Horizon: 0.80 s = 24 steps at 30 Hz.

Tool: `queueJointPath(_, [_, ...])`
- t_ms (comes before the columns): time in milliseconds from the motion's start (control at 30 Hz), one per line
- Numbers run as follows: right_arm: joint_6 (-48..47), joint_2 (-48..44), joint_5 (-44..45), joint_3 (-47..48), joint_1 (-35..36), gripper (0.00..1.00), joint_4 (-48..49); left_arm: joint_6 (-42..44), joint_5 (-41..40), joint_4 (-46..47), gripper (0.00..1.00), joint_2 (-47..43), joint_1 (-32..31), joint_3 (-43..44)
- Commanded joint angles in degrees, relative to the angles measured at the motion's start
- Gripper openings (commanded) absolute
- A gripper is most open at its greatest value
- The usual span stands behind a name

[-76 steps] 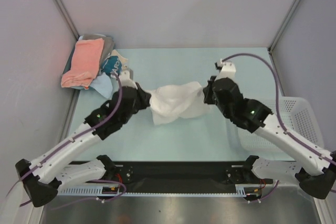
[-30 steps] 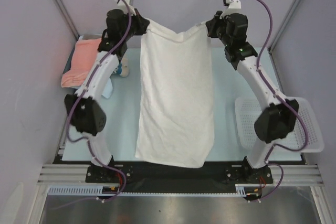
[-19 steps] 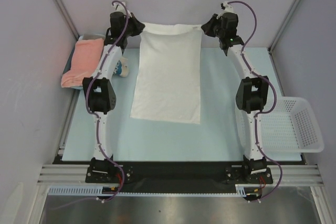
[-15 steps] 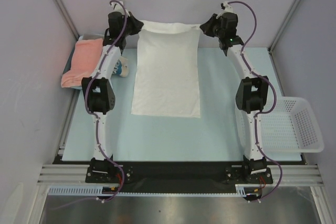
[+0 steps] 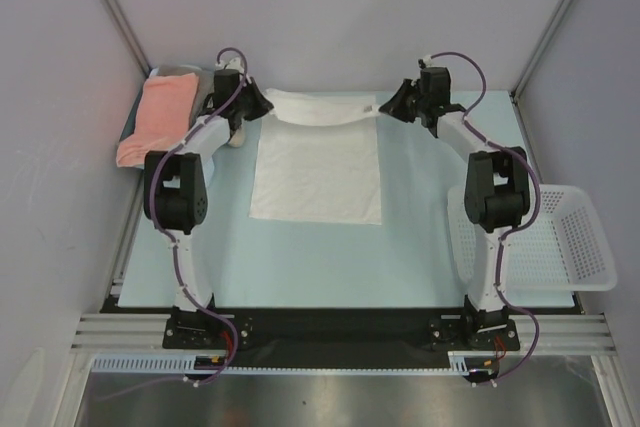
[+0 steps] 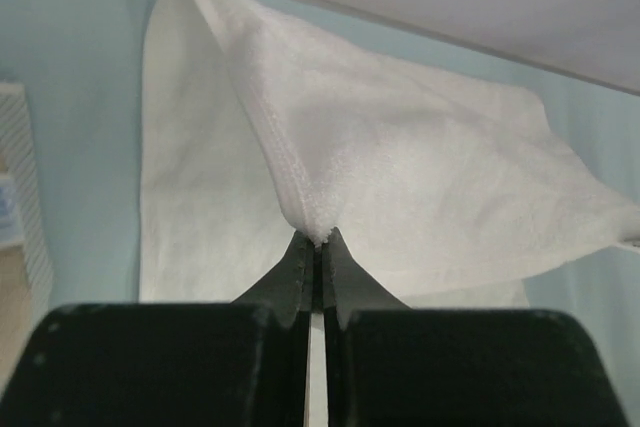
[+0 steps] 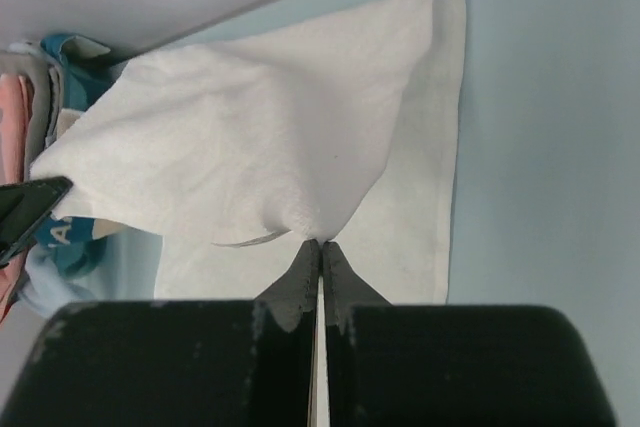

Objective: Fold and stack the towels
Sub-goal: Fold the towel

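The white towel (image 5: 317, 162) lies spread on the pale blue table, its far edge lifted. My left gripper (image 5: 262, 103) is shut on its far left corner (image 6: 318, 230). My right gripper (image 5: 384, 107) is shut on its far right corner (image 7: 322, 229). Both arms reach to the back of the table. The salmon-pink towel (image 5: 157, 119) lies on a pile at the far left. A grey towel edge (image 5: 180, 70) shows beneath it. The light blue towel (image 7: 40, 285) peeks out at the left edge of the right wrist view.
A white mesh basket (image 5: 560, 239) stands at the right edge of the table. A teal bundle with white print (image 7: 62, 229) sits by the pile, near my left arm. Grey walls close in the back and sides.
Both grippers lifted the white towel high, carried it toward the back wall, then lowered; the towel now lies flat on the table with only its far edge held up.
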Motion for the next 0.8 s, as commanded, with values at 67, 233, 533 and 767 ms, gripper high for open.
queueJointPath(67, [2.6,-9.3,-4.7,-8.4,0.3,0.0,0.8,-1.8,-4.6,-3.7,0.0,-13.2,-0.2,-7.6])
queueJointPath(233, [2.1,-12.9,-4.8,-15.0,2.3,0.0,-2.7,-3.2,-5.6,-10.5,0.0,-16.4,-0.3,-12.2])
queueJointPath(533, [0.4,-19.2,-1.0,-24.7,5.8,0.0,-6.8,-6.3,-6.9,-16.0,0.03,-21.1,-0.5,-24.6])
queueJointPath(767, [0.5,-22.3,1.2,-30.8,7.2,0.0,-8.0,-7.0,-6.9,-15.5,0.09,-24.9,-0.7,-32.5])
